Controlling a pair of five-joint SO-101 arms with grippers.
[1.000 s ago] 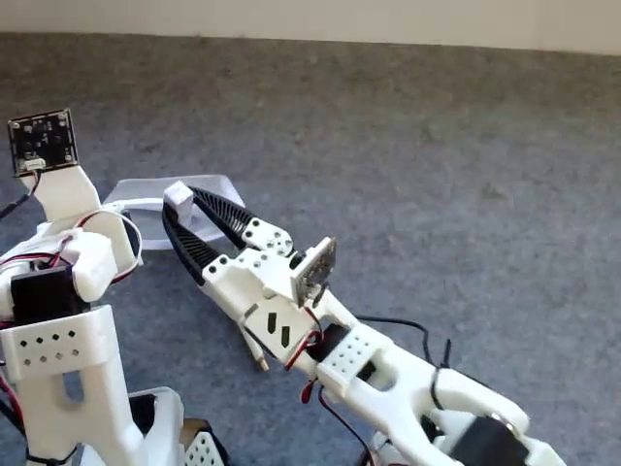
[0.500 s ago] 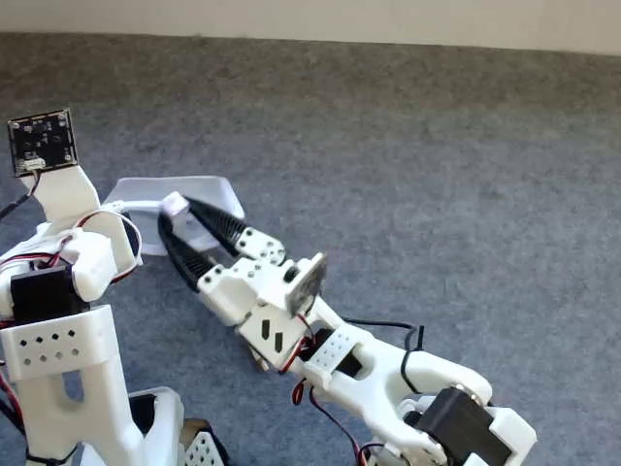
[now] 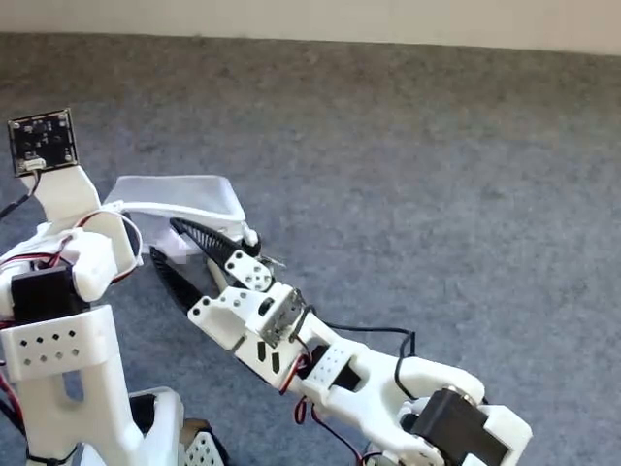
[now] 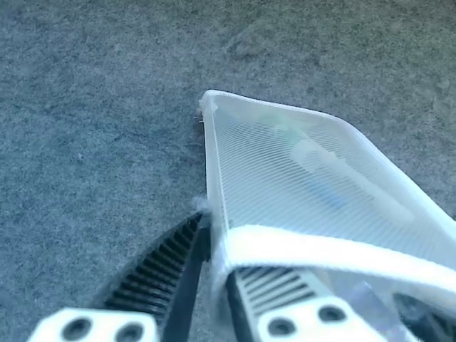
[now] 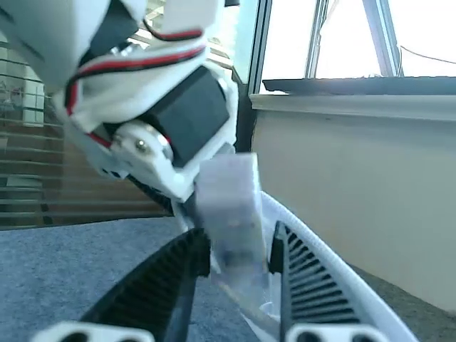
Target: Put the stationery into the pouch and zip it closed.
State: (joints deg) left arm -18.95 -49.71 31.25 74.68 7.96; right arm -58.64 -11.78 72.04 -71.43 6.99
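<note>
Pouch [image 3: 184, 199] being held at the left of the table [image 3: 437, 146].
The left gripper [image 4: 214, 239] is clamping the mesh pouch's rim, with a pen-like item [image 4: 342, 185] lying inside; the right gripper [image 5: 235, 246] is letting go of a pale block [image 5: 229, 206] just on the pouch's near side.

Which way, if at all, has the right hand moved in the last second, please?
Yes. The right hand, letting go of a white block, has slid toward the high view's bottom edge, measured against the left arm's camera board, which stayed put.
</note>
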